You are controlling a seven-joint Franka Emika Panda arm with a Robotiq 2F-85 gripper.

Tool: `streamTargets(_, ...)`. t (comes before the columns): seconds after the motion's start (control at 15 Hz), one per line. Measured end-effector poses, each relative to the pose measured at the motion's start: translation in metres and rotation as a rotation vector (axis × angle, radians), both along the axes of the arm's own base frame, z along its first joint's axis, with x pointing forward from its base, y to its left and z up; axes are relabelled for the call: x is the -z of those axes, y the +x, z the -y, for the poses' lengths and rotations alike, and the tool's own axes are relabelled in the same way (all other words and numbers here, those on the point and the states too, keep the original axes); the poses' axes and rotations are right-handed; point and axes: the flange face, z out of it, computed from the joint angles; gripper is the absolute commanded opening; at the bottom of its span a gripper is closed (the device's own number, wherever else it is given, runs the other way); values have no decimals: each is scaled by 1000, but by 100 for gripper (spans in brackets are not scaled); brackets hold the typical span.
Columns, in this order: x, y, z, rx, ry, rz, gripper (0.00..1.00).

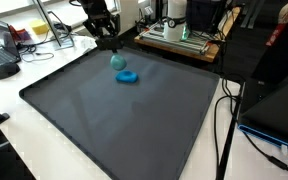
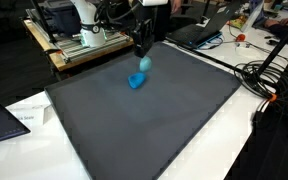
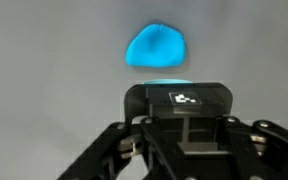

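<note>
My claw (image 1: 111, 47) is clenched on a small teal piece (image 1: 117, 62), which hangs from my fingertips over the far part of the dark mat (image 1: 104, 125), near its back edge. In both exterior views the teal piece looks a little taller than it is wide, so its long axis runs roughly straight down from my grip toward the mat. It is too small and blurred for me to tell which end is which. Below and beside it a blue piece (image 1: 130, 77) lies flat on the mat. This one is a low oval, and in an exterior view (image 2: 136, 82) its long axis lies across the mat rather than upward. The teal piece hangs well clear of it. In the wrist view the blue piece (image 3: 156, 47) shows as a rounded blob, wider than it is tall, straight ahead of me, with a thin sliver of the teal piece (image 3: 164, 82) showing at the edge of my black body. The mat covers most of the white counter (image 1: 6, 95).
</note>
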Motion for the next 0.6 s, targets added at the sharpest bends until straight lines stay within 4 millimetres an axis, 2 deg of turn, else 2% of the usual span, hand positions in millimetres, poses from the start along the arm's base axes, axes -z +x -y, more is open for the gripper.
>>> streamTargets(0.27,8,-45,-4,15,34,110,22)
streamTargets(0.6,34,-99,-18,20,-3,275,22)
